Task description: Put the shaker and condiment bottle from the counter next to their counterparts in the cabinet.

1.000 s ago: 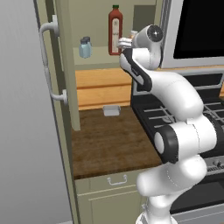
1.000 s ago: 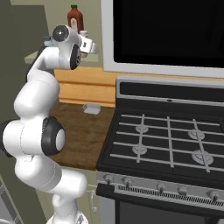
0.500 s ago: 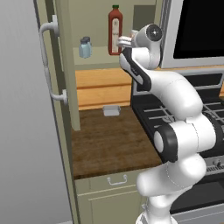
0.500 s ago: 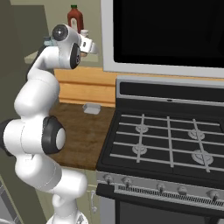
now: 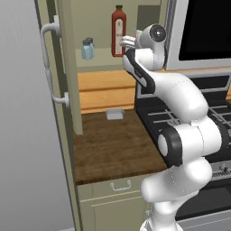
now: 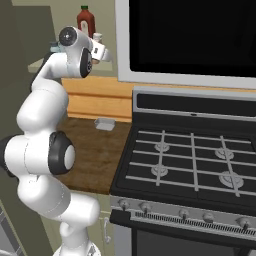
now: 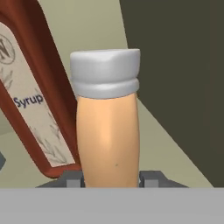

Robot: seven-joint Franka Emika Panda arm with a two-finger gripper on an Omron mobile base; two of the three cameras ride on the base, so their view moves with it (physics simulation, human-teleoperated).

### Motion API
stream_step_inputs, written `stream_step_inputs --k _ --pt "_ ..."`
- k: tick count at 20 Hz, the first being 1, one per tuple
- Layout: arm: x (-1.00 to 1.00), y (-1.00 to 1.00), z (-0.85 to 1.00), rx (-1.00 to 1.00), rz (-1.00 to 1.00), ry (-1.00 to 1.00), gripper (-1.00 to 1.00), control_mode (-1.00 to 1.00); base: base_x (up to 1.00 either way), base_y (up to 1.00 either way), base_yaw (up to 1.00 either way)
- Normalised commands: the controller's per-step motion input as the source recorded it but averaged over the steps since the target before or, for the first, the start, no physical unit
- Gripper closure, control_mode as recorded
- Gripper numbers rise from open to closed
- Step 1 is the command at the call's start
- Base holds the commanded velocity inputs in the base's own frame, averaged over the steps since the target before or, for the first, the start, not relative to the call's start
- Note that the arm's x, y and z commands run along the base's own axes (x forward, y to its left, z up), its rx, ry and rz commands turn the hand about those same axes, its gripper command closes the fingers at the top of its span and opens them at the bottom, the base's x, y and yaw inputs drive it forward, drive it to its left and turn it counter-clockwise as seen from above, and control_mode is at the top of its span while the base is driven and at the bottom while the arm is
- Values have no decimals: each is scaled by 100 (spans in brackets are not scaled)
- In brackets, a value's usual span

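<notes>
My gripper (image 7: 111, 179) is shut on the condiment bottle (image 7: 108, 131), a slender orange bottle with a whitish cap, held upright between the dark fingertips (image 7: 72, 178). It hangs just above the cabinet shelf (image 5: 99, 61), close beside the tall dark-red syrup bottle (image 7: 35, 109) (image 5: 118, 31). In the base views the gripper (image 5: 125, 43) (image 6: 102, 50) reaches into the open cabinet to the right of the red bottle (image 6: 86, 20). A pale-blue shaker (image 5: 87, 48) with a grey cap stands further left on the shelf, a second one seemingly right behind it.
The cabinet door (image 5: 63, 67) with its grey bar handle (image 5: 47, 58) stands open on the left. A small pale dish (image 5: 114, 114) lies on the dark wood counter (image 5: 113, 149). A black stove (image 6: 190, 160) and microwave (image 6: 190, 35) sit to the right.
</notes>
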Motion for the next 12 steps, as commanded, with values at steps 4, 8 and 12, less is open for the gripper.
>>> stream_step_inputs --k 4,8,12 --pt "14 0 -4 0 0 0 -100 -100 0 0 0" --pt "13 0 -6 0 0 0 -100 -100 0 0 0" --pt "15 0 -8 0 0 0 -100 -100 0 0 0"
